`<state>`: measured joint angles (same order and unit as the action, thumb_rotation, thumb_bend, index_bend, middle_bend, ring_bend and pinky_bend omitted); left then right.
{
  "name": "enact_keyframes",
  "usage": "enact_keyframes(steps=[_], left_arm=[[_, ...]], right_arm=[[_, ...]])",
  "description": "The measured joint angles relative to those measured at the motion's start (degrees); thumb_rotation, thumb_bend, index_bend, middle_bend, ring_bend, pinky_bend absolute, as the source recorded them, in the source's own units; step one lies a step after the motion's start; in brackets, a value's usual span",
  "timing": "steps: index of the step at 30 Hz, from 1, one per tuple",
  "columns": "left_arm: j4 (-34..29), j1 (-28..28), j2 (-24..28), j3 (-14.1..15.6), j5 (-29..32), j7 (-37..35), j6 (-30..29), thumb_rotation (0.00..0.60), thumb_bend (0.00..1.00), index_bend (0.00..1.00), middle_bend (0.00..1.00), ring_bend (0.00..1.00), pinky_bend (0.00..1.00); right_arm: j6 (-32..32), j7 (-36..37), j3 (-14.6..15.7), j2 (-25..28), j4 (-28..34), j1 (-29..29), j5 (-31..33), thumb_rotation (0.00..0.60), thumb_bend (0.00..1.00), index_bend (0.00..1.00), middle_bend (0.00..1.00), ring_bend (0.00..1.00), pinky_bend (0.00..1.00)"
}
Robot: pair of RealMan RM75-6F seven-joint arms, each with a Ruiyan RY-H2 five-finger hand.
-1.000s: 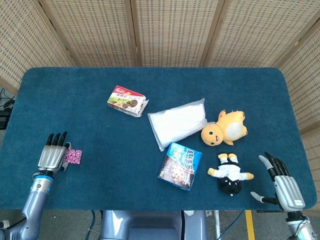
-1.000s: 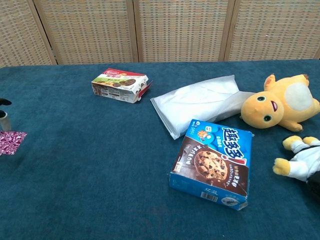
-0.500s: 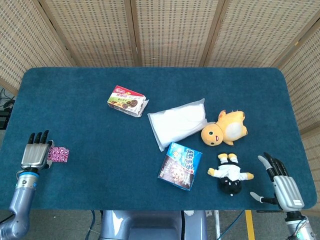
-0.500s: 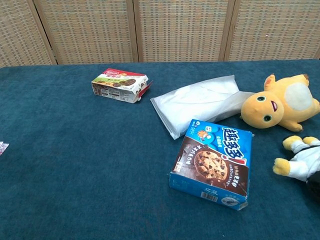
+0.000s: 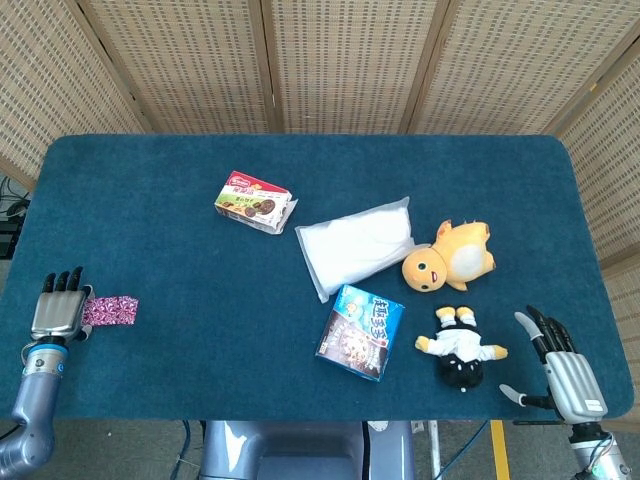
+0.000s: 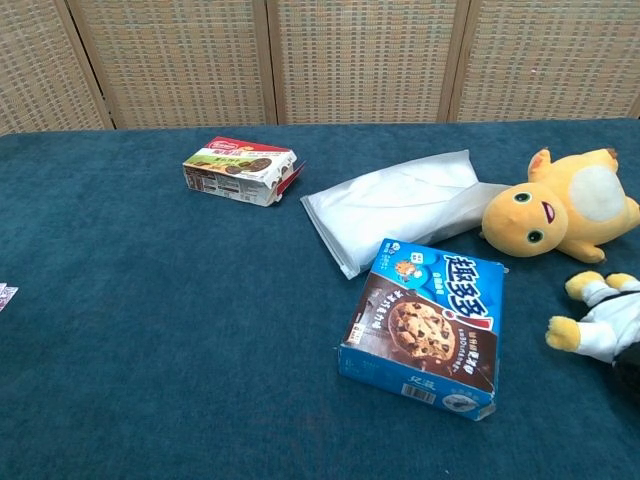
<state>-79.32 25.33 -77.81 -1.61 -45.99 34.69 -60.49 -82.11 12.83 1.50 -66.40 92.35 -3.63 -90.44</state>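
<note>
My left hand [image 5: 59, 308] lay at near-left table [image 5: 180, 260] edge, far left of blue cookie box [image 5: 360, 332], fingers straight and apart, gripping nothing. Small purple packet [image 5: 110, 311] lay flat, touching that hand's right side. My right hand [image 5: 562, 365] rested right of cookie box, past black-and-white doll [image 5: 459, 348], fingers spread, holding nothing.

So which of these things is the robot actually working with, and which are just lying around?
In hand:
left hand
small purple packet, touching that hand's fingers

Lying about:
red biscuit box
white pouch
blue cookie box
yellow plush
black-and-white plush
</note>
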Motion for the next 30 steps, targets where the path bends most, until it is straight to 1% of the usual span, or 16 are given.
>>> enact_keyframes(steps=[7, 14, 15, 23, 30], left_arm=[[0.06, 0.06, -0.46, -0.23, -0.78, 0.24, -0.57, 0.6, 0.35, 0.55, 0.0, 0.0, 0.0], [0.17, 0.0, -0.39, -0.54, -0.2, 0.68, -0.61, 0.6, 0.34, 0.48, 0.0, 0.0, 0.0], [0.23, -0.01, -0.39, -0.59, -0.01, 0.76, -0.56, 0.6, 0.34, 0.47, 0.0, 0.0, 0.0], [1.55, -0.09, -1.18, -0.67, 0.29, 1.06, -0.42, 0.6, 0.31, 0.29, 0.0, 0.0, 0.0], [2.44, -0.1, -1.95, -0.9, 0.35, 1.09, -0.26, 0.6, 0.3, 0.21, 0.0, 0.0, 0.0]], right_arm=[[-0.05, 0.0, 0.07, -0.06, -0.07, 0.01, -0.14, 0.6, 0.11, 0.04, 0.0, 0.0, 0.0], [-0.14, 0.06, 0.06, -0.04, -0.04, 0.04, -0.15, 0.6, 0.11, 0.04, 0.0, 0.0, 0.0], [-0.15, 0.08, 0.06, -0.03, -0.04, 0.04, -0.15, 0.6, 0.11, 0.04, 0.0, 0.0, 0.0], [0.0, -0.06, 0.14, -0.03, 0.01, 0.02, -0.13, 0.6, 0.11, 0.04, 0.0, 0.0, 0.0], [0.0, 0.06, 0.11, 0.03, 0.0, 0.02, -0.06, 0.6, 0.1, 0.04, 0.0, 0.0, 0.0]])
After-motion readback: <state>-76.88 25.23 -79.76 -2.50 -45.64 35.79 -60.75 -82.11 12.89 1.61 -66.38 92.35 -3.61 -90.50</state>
